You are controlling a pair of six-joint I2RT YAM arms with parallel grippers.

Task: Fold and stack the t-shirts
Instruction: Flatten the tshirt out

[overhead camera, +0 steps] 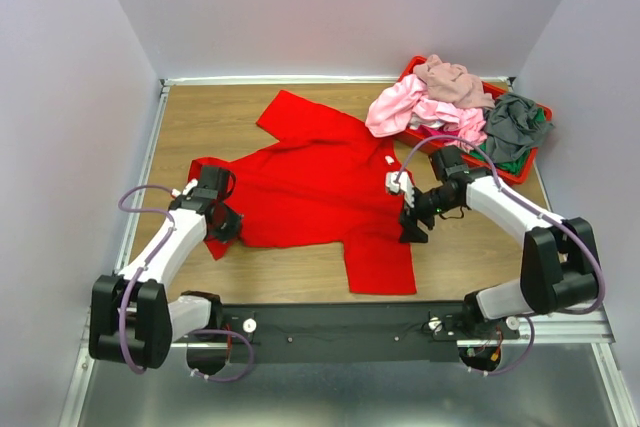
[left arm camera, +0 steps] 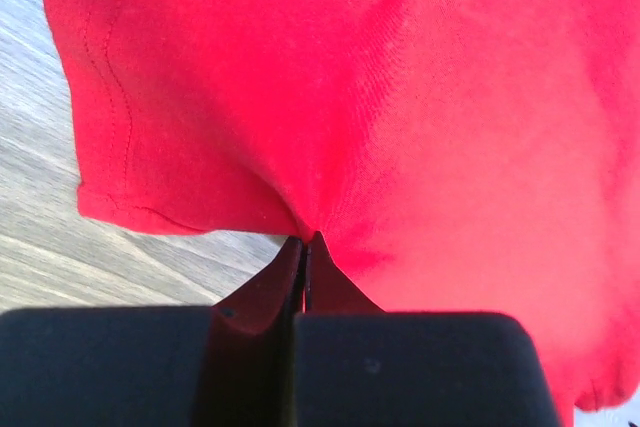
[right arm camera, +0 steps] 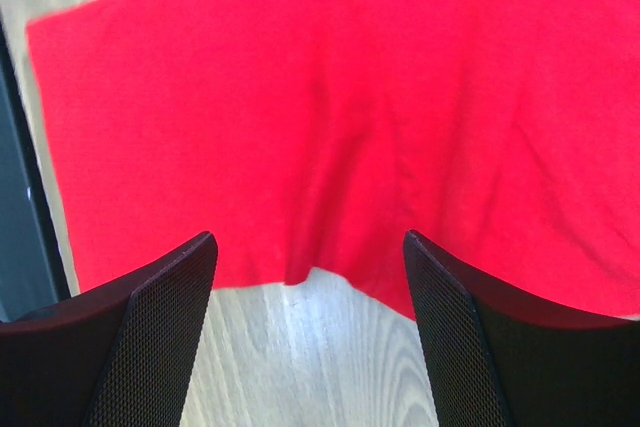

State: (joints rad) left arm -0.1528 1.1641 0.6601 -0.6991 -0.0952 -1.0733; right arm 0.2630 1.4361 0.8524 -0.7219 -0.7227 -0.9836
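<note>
A bright red t-shirt (overhead camera: 310, 182) lies spread on the wooden table, its small white neck label (overhead camera: 390, 160) on the right side. My left gripper (overhead camera: 228, 221) is at the shirt's left edge. In the left wrist view its jaws (left arm camera: 305, 244) are pressed together, pinching a fold of the red fabric (left arm camera: 400, 127). My right gripper (overhead camera: 411, 219) is at the shirt's right edge, low over the table. Its fingers (right arm camera: 309, 239) stand wide apart around the red hem (right arm camera: 320, 147), with nothing held. Pink (overhead camera: 415, 109), mauve-beige (overhead camera: 452, 80) and grey (overhead camera: 512, 122) t-shirts lie heaped at the back right.
The heap sits in a red plastic tray (overhead camera: 528, 169) in the back right corner, with some green fabric (overhead camera: 518, 155) in it. Grey walls enclose the table on three sides. Bare wood (overhead camera: 200, 112) shows at the back left, and a metal rail (overhead camera: 340, 322) runs along the near edge.
</note>
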